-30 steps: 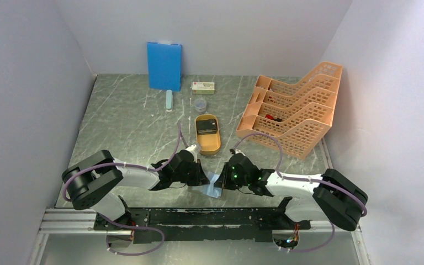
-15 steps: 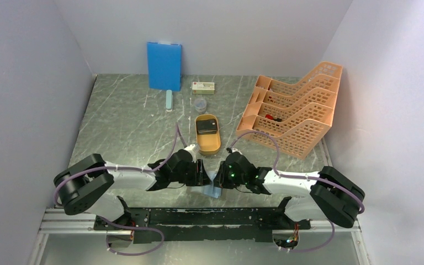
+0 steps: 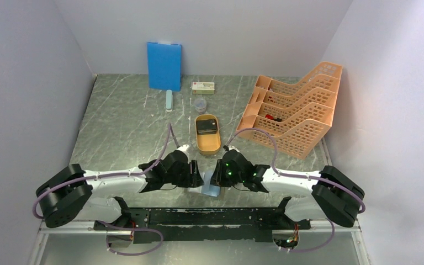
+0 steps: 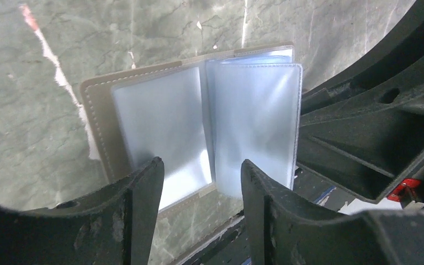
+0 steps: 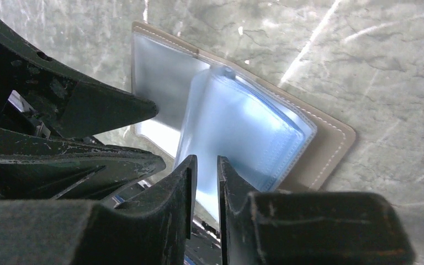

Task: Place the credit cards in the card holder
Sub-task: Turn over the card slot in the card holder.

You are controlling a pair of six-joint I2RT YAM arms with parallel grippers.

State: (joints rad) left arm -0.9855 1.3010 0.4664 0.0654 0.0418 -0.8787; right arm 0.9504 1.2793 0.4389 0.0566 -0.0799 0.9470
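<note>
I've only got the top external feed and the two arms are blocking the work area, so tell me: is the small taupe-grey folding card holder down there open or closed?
Observer: Open. The left wrist view shows the taupe-grey folding card holder spread cover-down on the grey-green marbled table.
Operator: Is anything in its sleeves?
Observer: Nothing visible. In the right wrist view the clear bluish plastic sleeves look empty.
Operator: Is the left arm gripping it?
Observer: No. The black two-finger left gripper has its jaws apart over the holder's near edge, with nothing pinched between them.
</note>
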